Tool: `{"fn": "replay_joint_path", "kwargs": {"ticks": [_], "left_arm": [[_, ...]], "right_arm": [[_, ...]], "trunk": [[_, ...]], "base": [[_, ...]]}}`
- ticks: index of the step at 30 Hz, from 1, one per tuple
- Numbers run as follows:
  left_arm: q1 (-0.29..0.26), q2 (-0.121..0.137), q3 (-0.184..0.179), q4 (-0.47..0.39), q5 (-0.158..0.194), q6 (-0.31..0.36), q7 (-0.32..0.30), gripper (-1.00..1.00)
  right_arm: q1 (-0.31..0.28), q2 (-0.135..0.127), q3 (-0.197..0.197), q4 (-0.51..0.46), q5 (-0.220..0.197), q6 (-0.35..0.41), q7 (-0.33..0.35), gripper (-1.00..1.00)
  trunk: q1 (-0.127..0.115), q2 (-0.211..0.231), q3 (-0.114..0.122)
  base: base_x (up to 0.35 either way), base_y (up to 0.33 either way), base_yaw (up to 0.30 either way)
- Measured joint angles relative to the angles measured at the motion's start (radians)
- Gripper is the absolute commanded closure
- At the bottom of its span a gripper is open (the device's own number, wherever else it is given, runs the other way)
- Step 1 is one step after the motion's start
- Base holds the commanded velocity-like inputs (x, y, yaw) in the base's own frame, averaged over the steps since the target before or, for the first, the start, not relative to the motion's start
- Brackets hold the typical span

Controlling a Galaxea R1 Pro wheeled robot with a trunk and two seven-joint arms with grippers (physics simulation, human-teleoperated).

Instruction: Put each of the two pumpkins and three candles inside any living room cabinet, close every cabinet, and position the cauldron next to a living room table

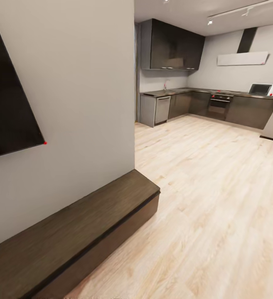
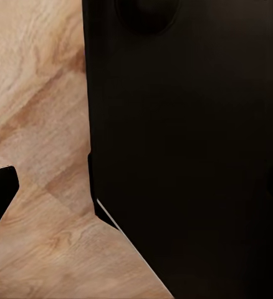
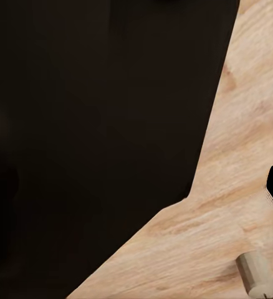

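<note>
Long dark cabinet (image 1: pixel 82 232) flush along the wall, end edge beside open wood floor (image 1: pixel 211 199), kitchen beyond, finger state impossible to tell.

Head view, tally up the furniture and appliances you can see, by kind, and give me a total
Low brown cabinet: 1
Wall TV: 1
Dishwasher: 1
Oven: 1
Microwave: 1
Range hood: 1
Total: 6
</note>
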Motion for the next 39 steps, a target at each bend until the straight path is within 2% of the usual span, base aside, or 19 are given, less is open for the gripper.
{"fn": "replay_joint_path", "kwargs": {"ticks": [12,20,26,39], "left_arm": [[0.000,-0.005,0.002,0.000,0.003,-0.003,-0.003,-1.00],[0.000,-0.005,0.003,0.000,0.004,-0.060,-0.003,-1.00],[0.000,-0.005,0.002,0.001,0.003,-0.108,-0.003,-1.00],[0.000,-0.002,-0.003,0.000,0.000,-0.122,-0.003,-1.00]], "right_arm": [[0.000,-0.002,0.000,-0.011,-0.001,0.001,-0.007,-1.00],[0.000,-0.002,-0.003,-0.013,-0.002,0.000,-0.011,-1.00],[0.000,-0.002,-0.002,-0.013,-0.001,-0.001,-0.011,-1.00],[0.000,-0.002,0.000,-0.012,0.000,-0.001,-0.011,-1.00]], "trunk": [[0.000,0.000,-0.006],[0.000,0.000,-0.007],[0.000,0.000,-0.010],[0.000,0.000,-0.016]], "base": [[-0.045,-0.006,0.241],[-0.219,-0.114,0.248],[-0.057,-0.031,0.249],[-0.004,-0.002,0.250]]}}
